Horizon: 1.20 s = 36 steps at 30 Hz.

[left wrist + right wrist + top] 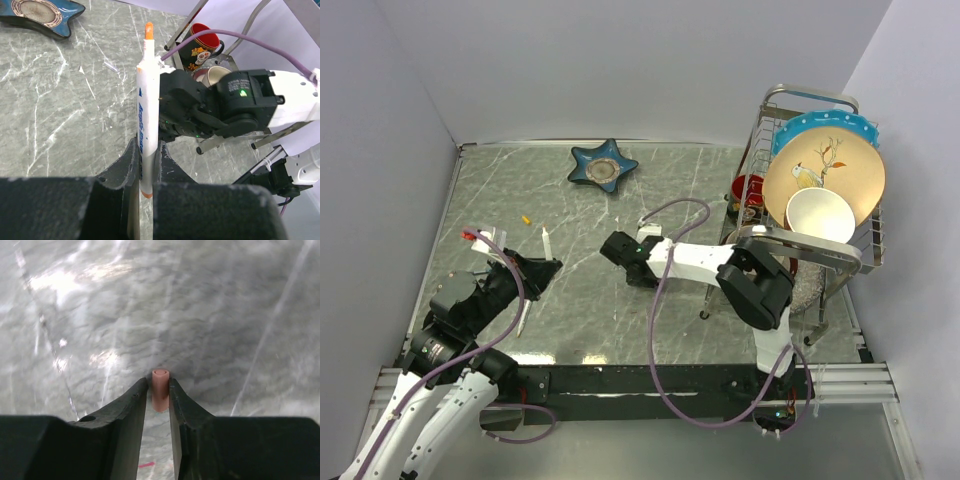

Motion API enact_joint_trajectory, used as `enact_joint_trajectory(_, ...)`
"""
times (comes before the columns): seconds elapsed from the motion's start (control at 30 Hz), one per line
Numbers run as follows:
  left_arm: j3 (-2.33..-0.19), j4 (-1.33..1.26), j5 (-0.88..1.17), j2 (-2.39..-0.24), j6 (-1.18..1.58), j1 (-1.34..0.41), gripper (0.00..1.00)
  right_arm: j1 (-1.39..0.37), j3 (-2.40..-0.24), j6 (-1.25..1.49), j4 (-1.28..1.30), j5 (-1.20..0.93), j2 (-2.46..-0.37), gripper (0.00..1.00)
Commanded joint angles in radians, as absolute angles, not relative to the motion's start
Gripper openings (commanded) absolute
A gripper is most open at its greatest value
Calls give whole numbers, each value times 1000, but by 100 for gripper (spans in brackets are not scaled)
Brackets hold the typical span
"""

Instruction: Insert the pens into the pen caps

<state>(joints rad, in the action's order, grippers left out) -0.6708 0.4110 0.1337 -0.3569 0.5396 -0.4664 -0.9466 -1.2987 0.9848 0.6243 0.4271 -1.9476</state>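
The left gripper squeezing a white pen, right gripper open around the red-orange cap, yellow cap by the left edge

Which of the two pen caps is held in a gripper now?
Neither yet: the pinkish red cap is between the right gripper's open fingers; the yellow cap lies loose on the table.

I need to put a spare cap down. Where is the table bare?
Bare marble lies between the star dish and the right gripper, and along the near edge, centre. Crowded: around the left gripper, yellow cap, dish rack.
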Motion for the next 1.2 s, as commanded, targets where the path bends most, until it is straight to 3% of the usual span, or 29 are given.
enact_joint_trajectory(0.0,-689,394,127,-354,542,-468,1,-956,-1209,802,397,319,-1907,36)
enact_joint_trajectory(0.2,-689,394,127,-362,541,-469,1,-954,-1242,758,434,322,-1934,41)
enact_joint_trajectory(0.47,-689,394,124,-359,543,-468,1,-954,-1266,741,469,354,-1965,40)
enact_joint_trajectory(1.17,-686,351,213,-439,552,-468,1,-936,-1190,670,417,307,-1948,12)
